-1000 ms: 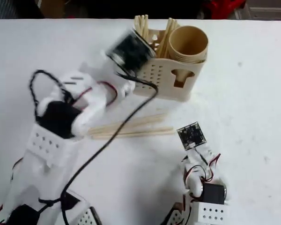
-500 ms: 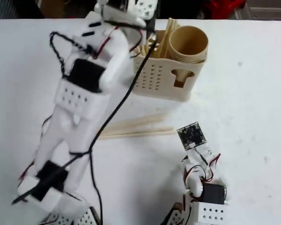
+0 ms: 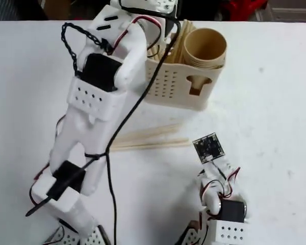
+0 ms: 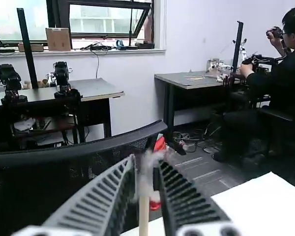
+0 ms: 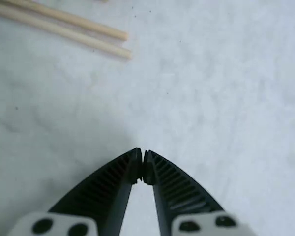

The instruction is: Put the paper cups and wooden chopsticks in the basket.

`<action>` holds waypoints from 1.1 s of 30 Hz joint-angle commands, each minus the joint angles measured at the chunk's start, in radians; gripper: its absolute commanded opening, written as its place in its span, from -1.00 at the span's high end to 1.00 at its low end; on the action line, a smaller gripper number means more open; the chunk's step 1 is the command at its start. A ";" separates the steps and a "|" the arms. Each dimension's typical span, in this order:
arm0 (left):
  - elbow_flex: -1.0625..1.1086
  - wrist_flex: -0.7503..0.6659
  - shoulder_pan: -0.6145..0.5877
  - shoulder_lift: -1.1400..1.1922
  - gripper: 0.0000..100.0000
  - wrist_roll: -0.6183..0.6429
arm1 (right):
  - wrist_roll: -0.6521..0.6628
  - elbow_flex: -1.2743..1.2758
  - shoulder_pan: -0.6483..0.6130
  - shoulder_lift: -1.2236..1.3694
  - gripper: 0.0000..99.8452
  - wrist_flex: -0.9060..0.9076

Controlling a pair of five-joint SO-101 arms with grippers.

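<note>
- The paper cups [image 3: 206, 47] are stacked and seated in the basket [image 3: 173, 84], in the compartment on the right of the high view.
- The basket is set at the far side of the table [image 3: 265, 102].
- A bundle of wooden chopsticks [image 3: 182, 34] is stood upright in the basket, just beside the cups.
- The loose chopsticks [image 3: 148, 139] are laid flat on the table in front of the basket, apart from it. Two of their ends are seen in the right wrist view [image 5: 96, 42].
- One held chopstick [image 4: 144, 216] is pinched between the jaws of the left gripper [image 4: 145, 164] and is seen standing upright between them.
- The left arm [image 3: 102, 87] is stretched across the table, with its far end above the left part of the basket.
- The jaws of the right gripper [image 5: 141, 162] are pressed together with nothing between them. It is held over bare table [image 5: 211, 88], near the loose chopstick ends but not touching them.
- The right arm [image 3: 219, 204] is placed at the near edge, well apart from the basket.
- A mesh chair back [image 4: 49, 172] is seen behind the left gripper.
</note>
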 commanded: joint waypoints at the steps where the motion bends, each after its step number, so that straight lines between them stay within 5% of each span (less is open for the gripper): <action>1: -0.044 0.003 0.013 -0.008 0.83 0.011 | 0.012 0.008 0.004 -0.007 0.96 0.002; 10: -0.054 0.146 0.013 -0.024 0.83 0.009 | 0.012 0.008 0.004 -0.007 0.96 0.002; 15: -0.049 0.600 0.027 -0.128 0.83 0.000 | 0.012 0.008 0.004 -0.007 0.96 0.002; 20: -0.035 1.022 0.064 -0.151 0.83 -0.288 | 0.012 0.008 0.004 -0.007 0.96 0.002; 26: 0.457 0.957 0.062 -0.127 0.83 -0.537 | 0.012 0.008 0.004 -0.007 0.96 0.002; 33: 1.014 0.477 0.050 -0.125 0.76 -0.684 | 0.012 0.008 0.004 -0.007 0.96 0.002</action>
